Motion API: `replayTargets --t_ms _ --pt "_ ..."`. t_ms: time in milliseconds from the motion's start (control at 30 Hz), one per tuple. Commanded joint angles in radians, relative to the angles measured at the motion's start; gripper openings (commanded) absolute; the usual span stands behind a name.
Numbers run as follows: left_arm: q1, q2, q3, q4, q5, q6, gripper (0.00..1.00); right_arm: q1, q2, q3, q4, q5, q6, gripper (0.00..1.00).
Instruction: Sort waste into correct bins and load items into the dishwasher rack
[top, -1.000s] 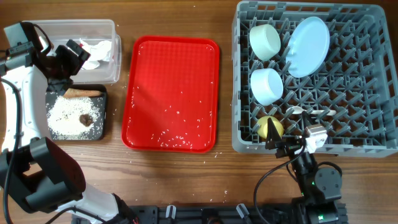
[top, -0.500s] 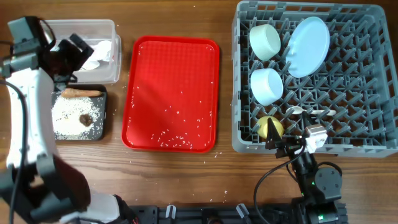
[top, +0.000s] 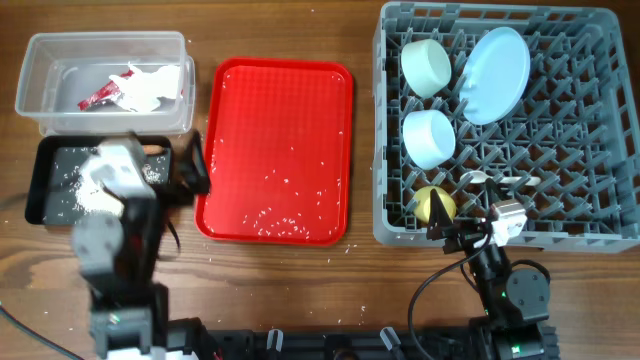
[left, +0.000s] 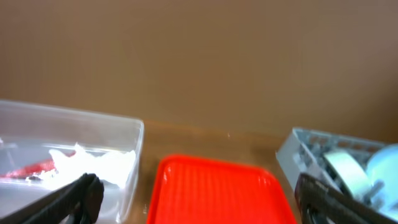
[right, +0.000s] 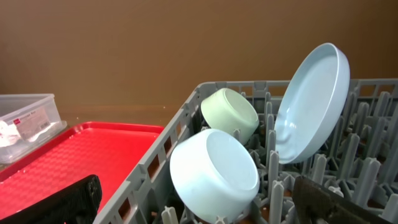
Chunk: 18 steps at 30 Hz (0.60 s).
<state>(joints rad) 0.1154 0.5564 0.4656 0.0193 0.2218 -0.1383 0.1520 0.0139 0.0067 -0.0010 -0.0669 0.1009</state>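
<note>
The grey dishwasher rack (top: 600, 120) holds two pale bowls (top: 426, 65) (top: 428, 138), the pale blue plate (top: 495, 75), the yellow cup (top: 434, 204) and the white spoon (top: 497, 181). The clear tub (top: 60, 60) holds the crumpled napkin (top: 150, 88) and the red-and-white sachet (top: 98, 95). The black tray (top: 50, 175) holds rice and a carrot; my left arm hides part of it. My left gripper (top: 192, 172) (left: 198, 190) is open and empty, facing the red tray. My right gripper (top: 452, 228) (right: 196, 186) is open and empty at the rack's front edge.
The red serving tray (top: 275, 100) lies in the middle with loose rice grains (top: 270, 215) scattered on it. In the right wrist view the near bowl (right: 214, 174) and the plate (right: 311, 102) stand between the rack's pegs.
My left arm has swung from above the clear tub up and to the front right and now lies over the black tray. The tub's contents are uncovered. The right arm has not moved.
</note>
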Motion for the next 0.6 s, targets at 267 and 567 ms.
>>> replayTargets --t_ms 267,567 --pt "-0.007 -0.426 -0.388 0.03 -0.002 0.019 1.0 0.007 -0.009 -0.002 0.003 0.003 0.006 1.0" --pt "-0.007 -0.536 -0.431 -0.033 -0.042 0.02 1.0 0.007 -0.009 -0.002 0.003 0.003 0.007 1.0"
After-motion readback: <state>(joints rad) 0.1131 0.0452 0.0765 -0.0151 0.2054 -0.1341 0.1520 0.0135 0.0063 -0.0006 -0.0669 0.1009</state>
